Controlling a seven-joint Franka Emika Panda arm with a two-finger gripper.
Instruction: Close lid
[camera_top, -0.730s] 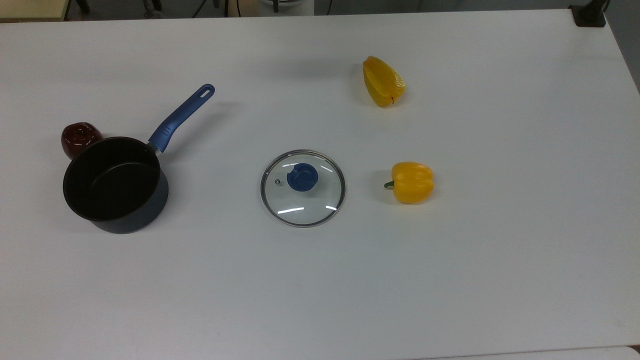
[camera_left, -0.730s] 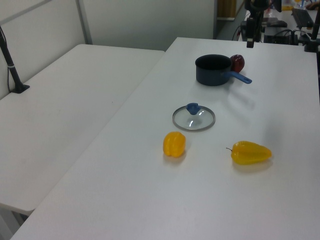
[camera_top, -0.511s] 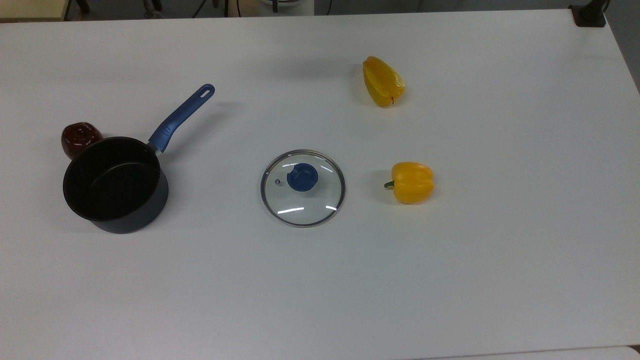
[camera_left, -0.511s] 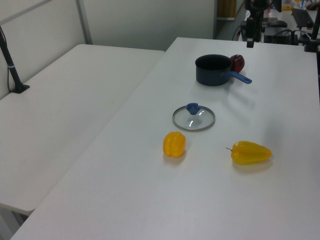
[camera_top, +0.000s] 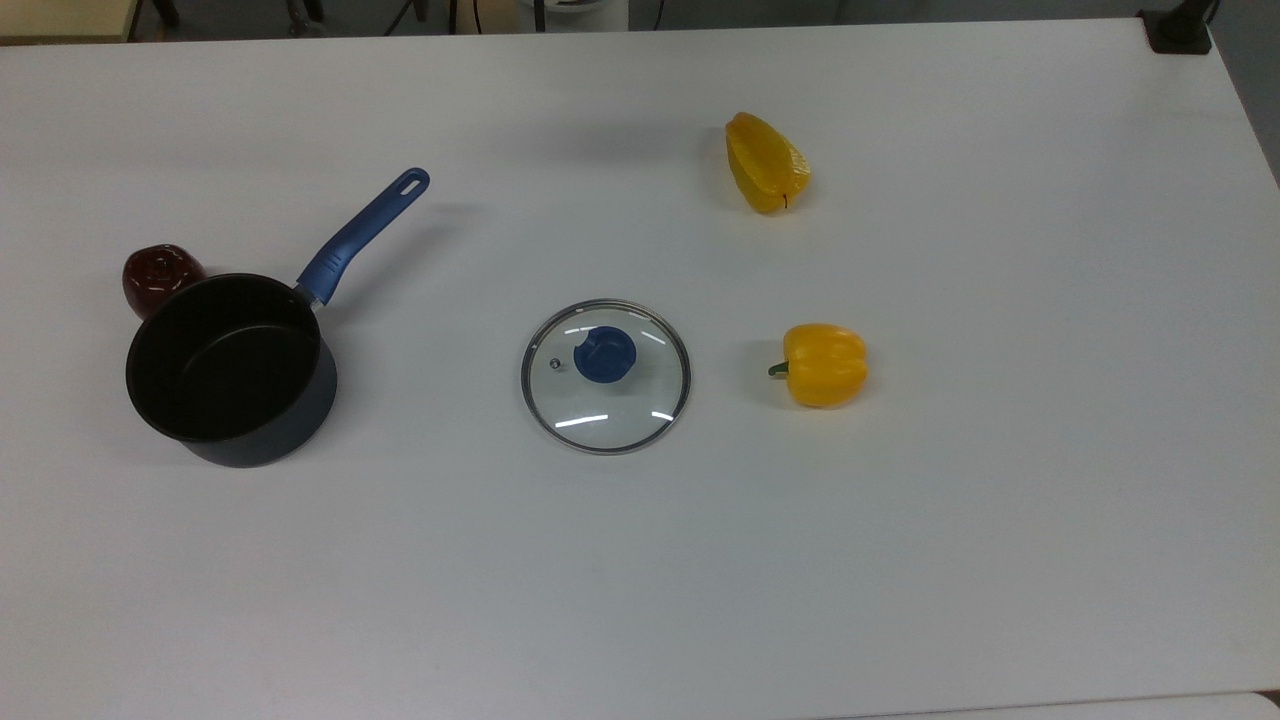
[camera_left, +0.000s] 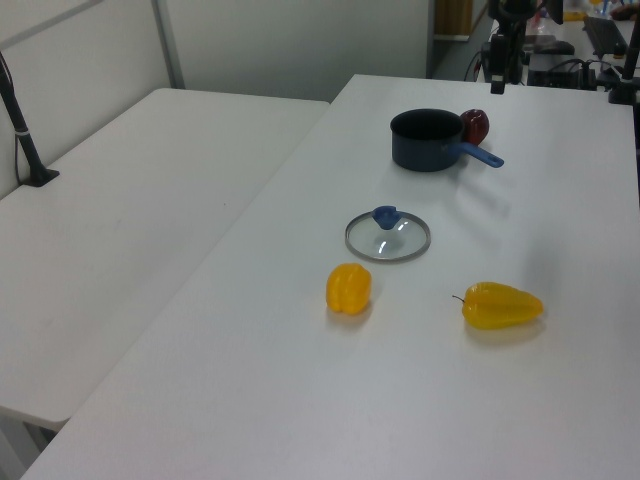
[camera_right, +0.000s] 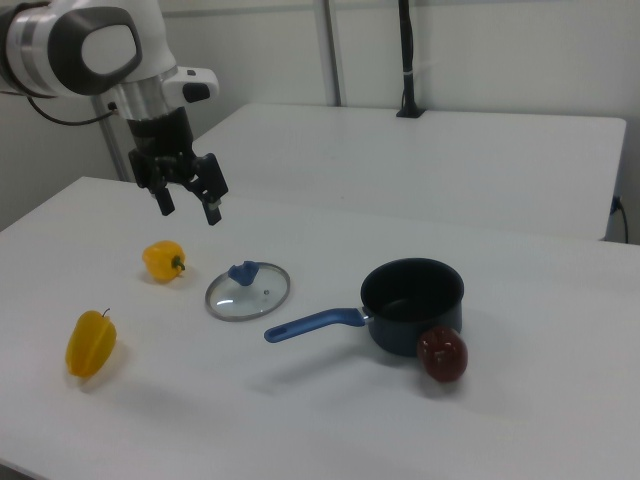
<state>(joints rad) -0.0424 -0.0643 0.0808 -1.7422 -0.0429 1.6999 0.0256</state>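
Lid (camera_top: 605, 376): clear glass, metal rim, blue knob (camera_top: 605, 354); lies flat on the white surface (camera_top: 900, 560), knob up, well apart from the pot.

Pot (camera_top: 232, 369): dark, open, blue handle (camera_top: 362, 236) pointing to the top view's upper right; at the top view's left.

Red apple (camera_top: 155, 277): touching or just beside the pot's far-left wall in the top view.

Yellow peppers: a squat pepper (camera_top: 823, 364) near the lid on the top view's right, a long pepper (camera_top: 764, 162) farther back.

Gripper (camera_right: 188, 200): in the right view, hangs above the surface, up and left of the lid; jaws spread wide, holding nothing.

1 overhead, 2 opposite oblique views
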